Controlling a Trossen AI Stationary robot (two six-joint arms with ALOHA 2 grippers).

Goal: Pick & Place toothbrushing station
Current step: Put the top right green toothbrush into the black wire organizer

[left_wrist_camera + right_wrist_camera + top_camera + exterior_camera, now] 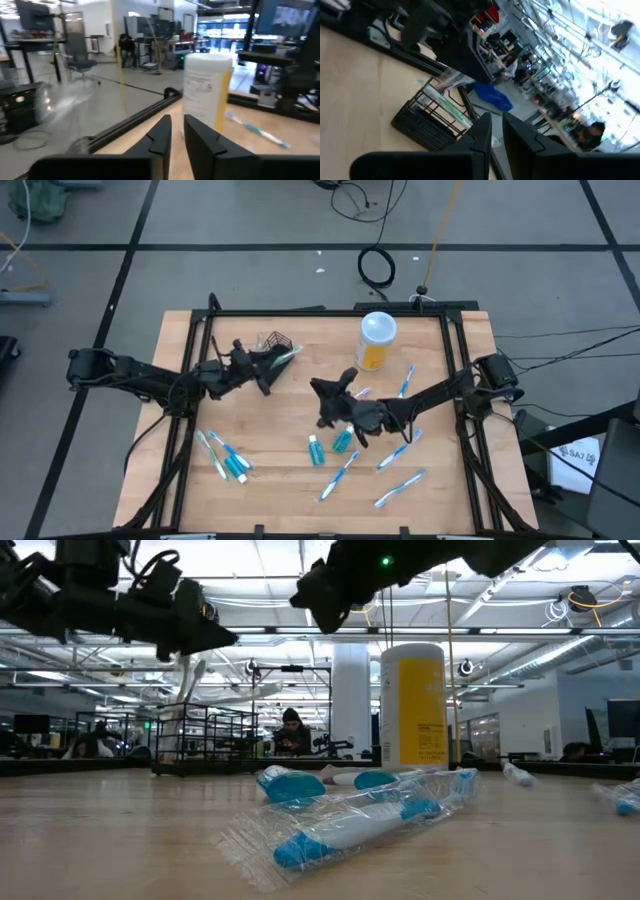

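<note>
While the left gripper (pixel 272 365) is hovering by the wire-mesh basket (pixel 277 342), fingers slightly parted, empty.
It should be backing away gently; the right gripper (pixel 325 402) is moving, near-closed, empty.

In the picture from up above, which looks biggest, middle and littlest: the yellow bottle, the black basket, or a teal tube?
Largest to smallest, as seen from above:
1. Yellow bottle, clearly the widest.
2. Black basket, though the left arm covers part of it, so this place is less sure.
3. Teal tube, plainly the smallest.
</note>
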